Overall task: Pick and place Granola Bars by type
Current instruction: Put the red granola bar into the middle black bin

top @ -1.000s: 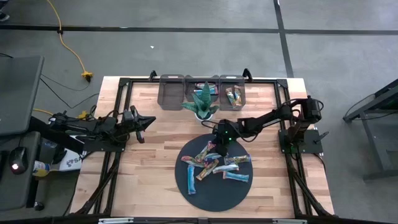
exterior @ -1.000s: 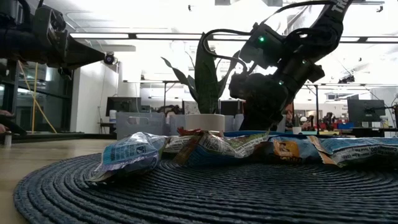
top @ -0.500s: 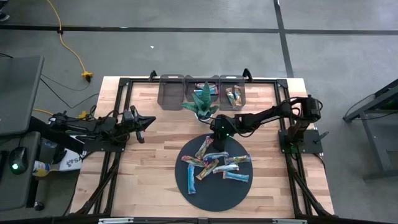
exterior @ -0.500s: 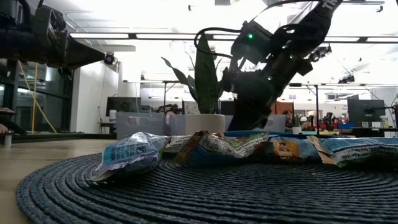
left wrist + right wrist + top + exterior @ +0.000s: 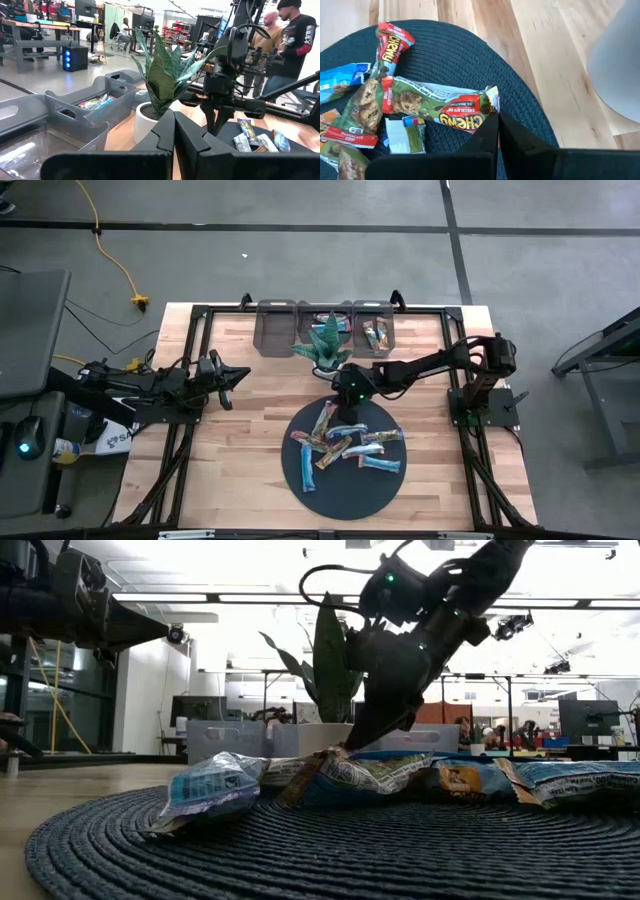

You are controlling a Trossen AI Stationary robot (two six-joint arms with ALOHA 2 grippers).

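Observation:
Several wrapped granola bars (image 5: 345, 442) lie in a loose pile on a round dark woven mat (image 5: 345, 480). My right gripper (image 5: 340, 396) is at the mat's far edge, slanting down, shut at the end of a green Chewy bar (image 5: 440, 107). It also shows in the low view (image 5: 350, 743). My left gripper (image 5: 240, 373) is shut and empty above the table's left part, away from the mat. My right gripper pinches the green bar's near end (image 5: 492, 106), by its red patch and crimped edge, between its two fingertips; the tips hide the exact spot. The fingers slant down from the table's far right side, roughly across the bar. The rest of the bar lies on the mat and on other bars.
A potted spiky plant (image 5: 325, 345) stands just beyond the mat, close to my right gripper. Three grey bins (image 5: 325, 320) stand along the far edge; the middle and right ones (image 5: 376, 333) hold bars. People stand in the room beyond the table.
My right gripper has shifted a little left at the mat's far edge, tipping more slantwise. The pile has kept its place.

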